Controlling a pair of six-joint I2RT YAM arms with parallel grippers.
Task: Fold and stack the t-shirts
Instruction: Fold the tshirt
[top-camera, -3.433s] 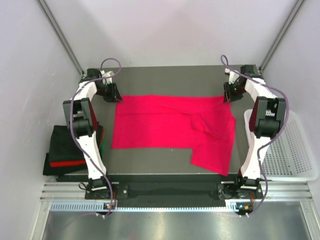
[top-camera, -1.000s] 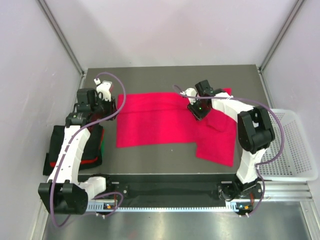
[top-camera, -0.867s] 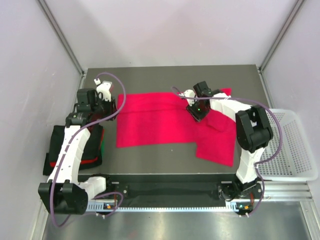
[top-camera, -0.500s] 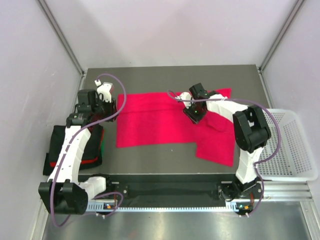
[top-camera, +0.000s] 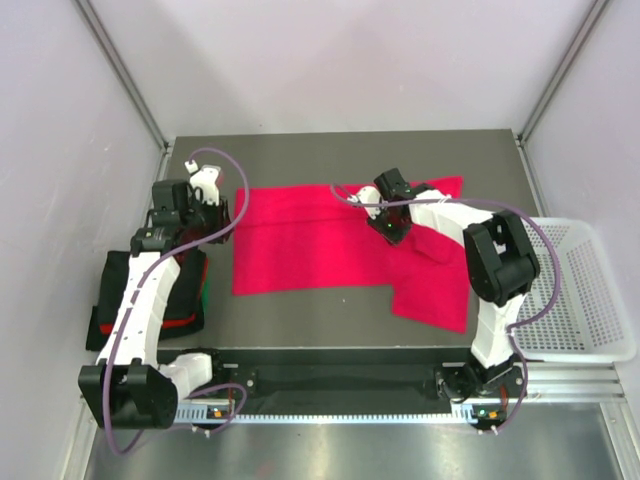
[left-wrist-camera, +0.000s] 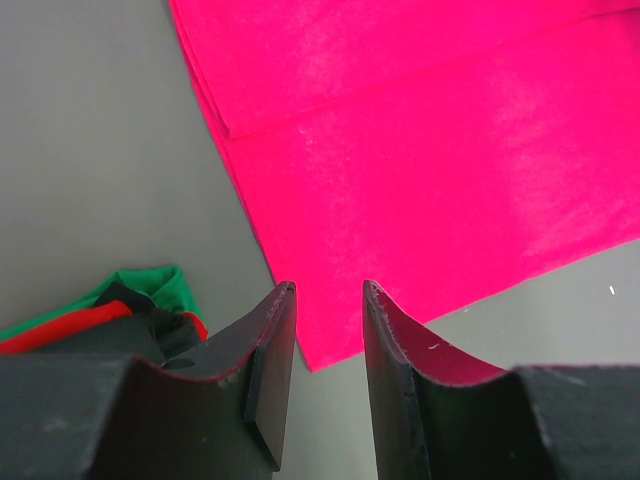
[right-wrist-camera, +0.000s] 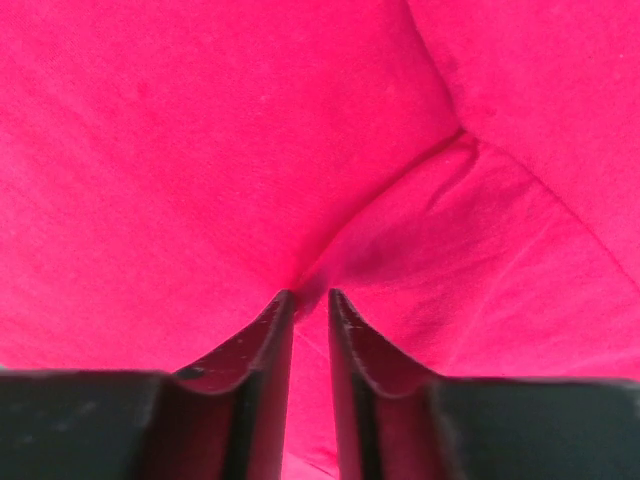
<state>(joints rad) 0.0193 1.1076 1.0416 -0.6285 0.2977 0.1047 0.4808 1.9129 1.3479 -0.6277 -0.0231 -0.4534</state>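
One magenta shirt (top-camera: 310, 245) lies flat on the dark table (top-camera: 330, 155), slightly right of the table's middle. Its long axis runs left to right across the table. The left end is a plain straight edge. The right end is wider, with a flap reaching toward the near edge, so the outline is like an L. A strip along the far long edge is folded over onto the body, and a crease marks its border. Which end holds the neck cannot be told.

One pile (top-camera: 125, 300) of folded shirts sits beyond the table's left side, near the left arm's base. Three colours show in it: black on top, with red and green at the edges. The number of shirts in it cannot be counted. One white basket (top-camera: 585, 300) sits off the right side.

Two arms are in view. The left claw (left-wrist-camera: 326, 290) hangs by the shirt's left edge. Its fingers (left-wrist-camera: 268, 370) are slightly apart, with nothing between them. The right claw (right-wrist-camera: 308, 293) is down on the shirt right of centre, where a crease runs up to its tips. Its fingers (right-wrist-camera: 255, 370) are almost together. Whether they pinch cloth cannot be told.
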